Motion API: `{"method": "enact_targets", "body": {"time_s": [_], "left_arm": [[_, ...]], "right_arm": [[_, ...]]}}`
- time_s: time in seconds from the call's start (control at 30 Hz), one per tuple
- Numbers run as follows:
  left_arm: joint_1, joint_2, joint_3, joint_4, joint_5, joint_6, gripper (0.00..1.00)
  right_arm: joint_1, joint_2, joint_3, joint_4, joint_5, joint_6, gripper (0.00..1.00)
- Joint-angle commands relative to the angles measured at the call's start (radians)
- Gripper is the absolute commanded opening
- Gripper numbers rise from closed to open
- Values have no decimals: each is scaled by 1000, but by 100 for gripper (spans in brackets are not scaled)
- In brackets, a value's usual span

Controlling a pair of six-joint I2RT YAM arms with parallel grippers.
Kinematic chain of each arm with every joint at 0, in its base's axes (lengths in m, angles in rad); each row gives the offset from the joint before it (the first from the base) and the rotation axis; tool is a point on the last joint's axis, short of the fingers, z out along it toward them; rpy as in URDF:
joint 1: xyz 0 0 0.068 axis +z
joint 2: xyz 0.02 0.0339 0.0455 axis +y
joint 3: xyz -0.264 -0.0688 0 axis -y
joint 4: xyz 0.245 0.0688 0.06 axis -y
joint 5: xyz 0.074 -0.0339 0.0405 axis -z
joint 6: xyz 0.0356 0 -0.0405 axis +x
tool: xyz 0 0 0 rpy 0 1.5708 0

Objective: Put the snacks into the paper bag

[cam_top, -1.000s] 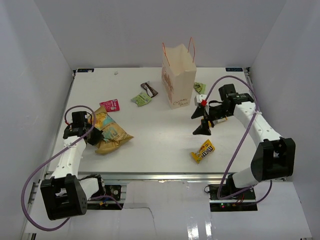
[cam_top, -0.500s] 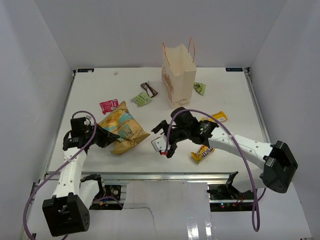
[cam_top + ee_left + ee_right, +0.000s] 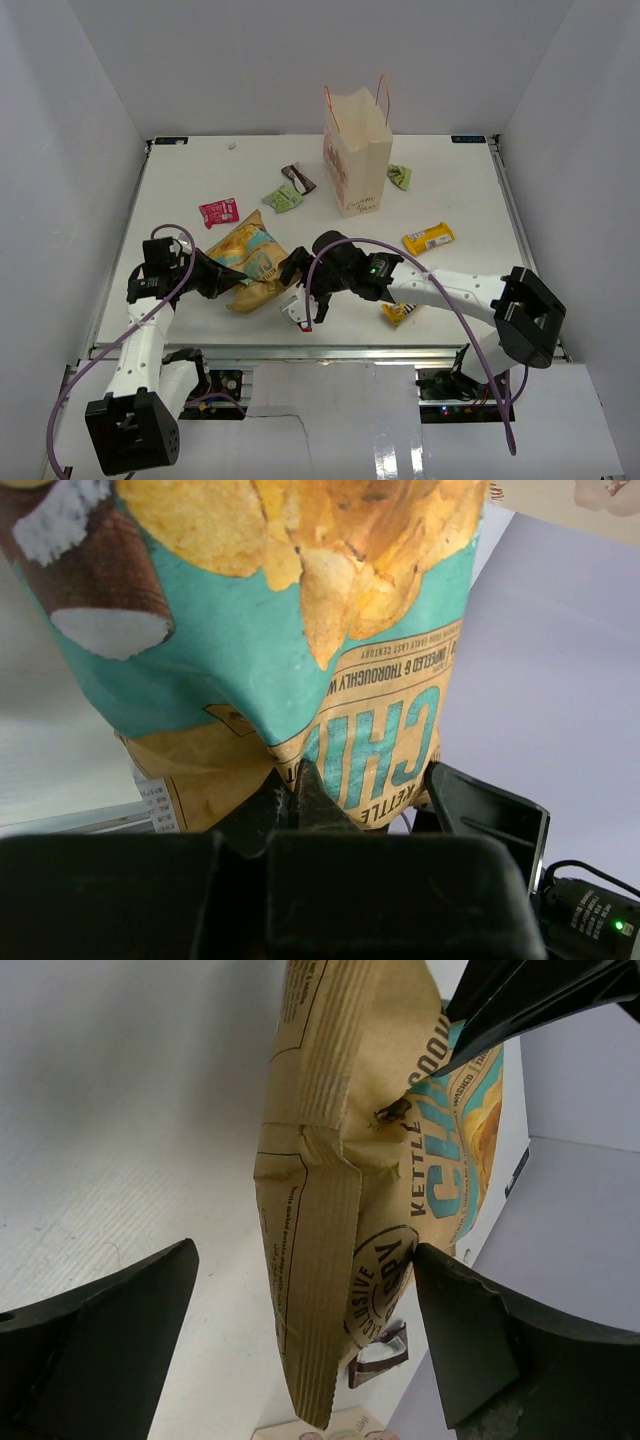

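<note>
The white table (image 3: pixel 470 200) runs out of view under both arm bases at its near edge. One paper bag (image 3: pixel 357 165) stands upright on it toward the far side. The angle hides the bag's inside, and the reddish print on its side is too small to read. One kettle chips bag (image 3: pixel 250 262) lies well to the near-left of the paper bag. Each wrist view cuts it off, so only part of its lettering shows. The left gripper (image 3: pixel 290 790) is clamped on the chips bag's front, near its top end, and its fingertips are largely hidden behind the camera housing. The right gripper (image 3: pixel 305 1250) is spread wide, with one jaw on either side of the bag's crimped end. No contact shows there, and it holds nothing. One yellow candy bar (image 3: pixel 428 238) lies to the near-right of the paper bag. One yellow M&M's pouch (image 3: pixel 395 314) lies nearer than that on the same side, half covered by the right arm. There are two green packets, one (image 3: pixel 400 176) just beside the paper bag's right side and one (image 3: pixel 283 198) to its left. A single dark brown wrapper (image 3: pixel 298 178) sits between that left green packet and the paper bag. A single pink packet (image 3: pixel 219 211) lies farther left. That makes seven snacks, all outside the paper bag.
</note>
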Motion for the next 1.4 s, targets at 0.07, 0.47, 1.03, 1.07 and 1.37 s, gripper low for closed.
{"method": "enact_targets", "body": {"time_s": [0.07, 0.47, 1.03, 1.07, 1.37], "left_arm": [[-10, -23, 15, 40, 78, -2, 0], [-13, -30, 4, 43, 90, -3, 2], [-13, -105, 418, -31, -290, 191, 92], [-13, -119, 427, -32, -310, 197, 92], [-13, -286, 374, -25, -381, 190, 97]], "right_arm": [[6, 44, 49, 50, 72, -109, 98], [7, 42, 91, 95, 65, -32, 28], [-244, -124, 372, -151, -279, 786, 8], [-269, -103, 454, -152, -309, 885, 8], [-513, 112, 944, -154, -356, 1252, 8]]}}
